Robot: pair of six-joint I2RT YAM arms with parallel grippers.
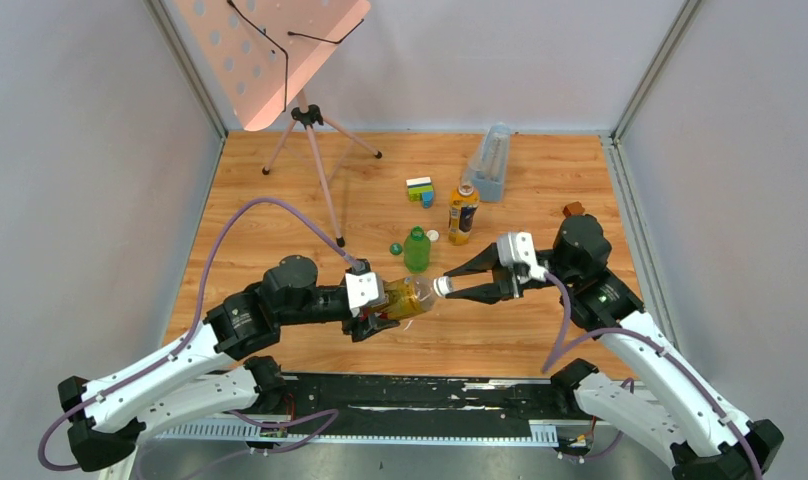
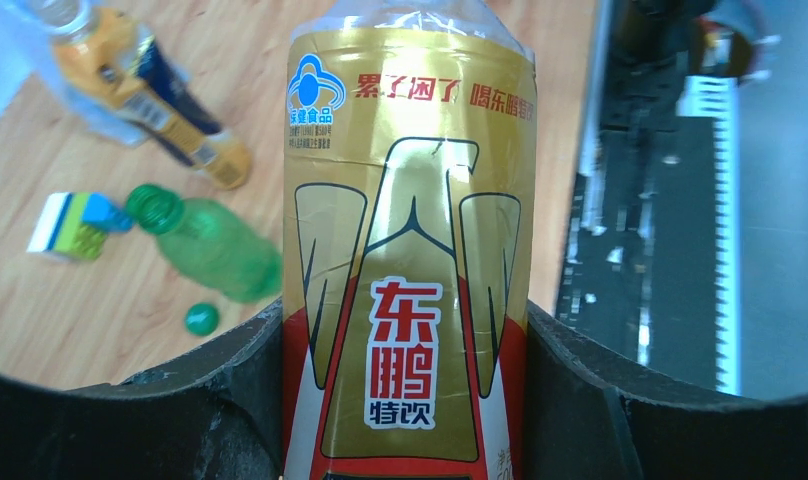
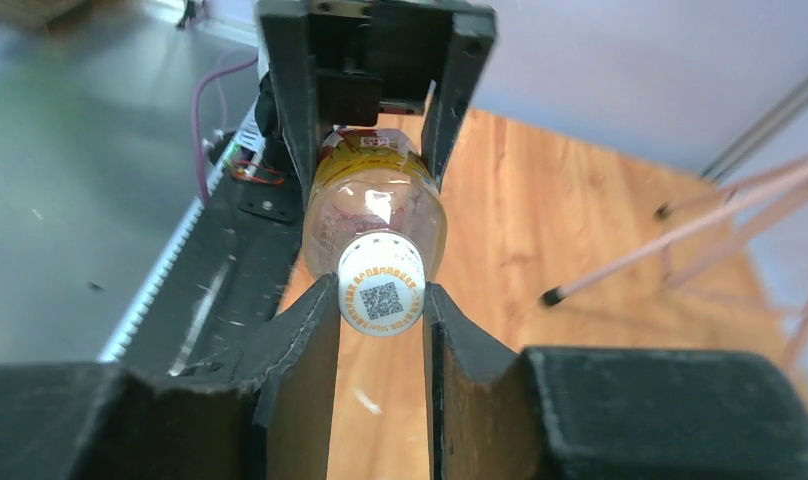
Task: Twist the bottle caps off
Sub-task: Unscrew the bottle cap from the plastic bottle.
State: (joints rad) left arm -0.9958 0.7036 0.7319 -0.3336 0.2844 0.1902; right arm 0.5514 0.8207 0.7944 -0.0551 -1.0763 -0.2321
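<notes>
My left gripper (image 1: 388, 303) clamps the body of the red-label amber bottle (image 1: 412, 294), held sideways over the middle of the wooden table (image 1: 540, 190) with its neck toward 3 o'clock. My right gripper (image 3: 380, 300) is pinched on its white cap (image 3: 381, 292). This looks like the last unscrew: the green bottle (image 1: 416, 250) at 12 o'clock stands open-necked, with the green cap (image 1: 394, 248) and a loose white cap (image 1: 432, 236) lying beside it. Next calls for rolling my right wrist counterclockwise while my left stops the bottle turning.
</notes>
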